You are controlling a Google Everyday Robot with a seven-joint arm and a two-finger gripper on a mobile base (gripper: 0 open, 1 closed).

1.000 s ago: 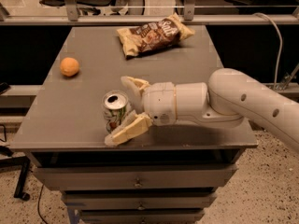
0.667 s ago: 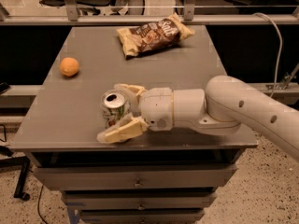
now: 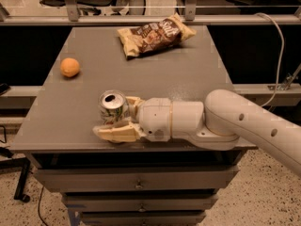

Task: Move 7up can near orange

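Observation:
The 7up can (image 3: 112,107) stands upright on the grey table (image 3: 188,79), near its front edge, left of the middle. My gripper (image 3: 123,117) reaches in from the right with the can between its two cream fingers. One finger (image 3: 116,133) lies along the can's near side and the other (image 3: 133,102) against its far right side, and the fingers are still closing on the can. The orange (image 3: 70,67) sits alone at the table's left side, well behind and to the left of the can.
A brown and cream chip bag (image 3: 153,34) lies at the back middle of the table. My white arm (image 3: 244,126) crosses the table's front right corner. Drawers (image 3: 136,182) sit below the tabletop. A metal rail (image 3: 150,19) runs behind the table.
My gripper has slid left so the can sits deeper between the fingers, and the fingers have come closer together around it. The can and the orange stand where they were.

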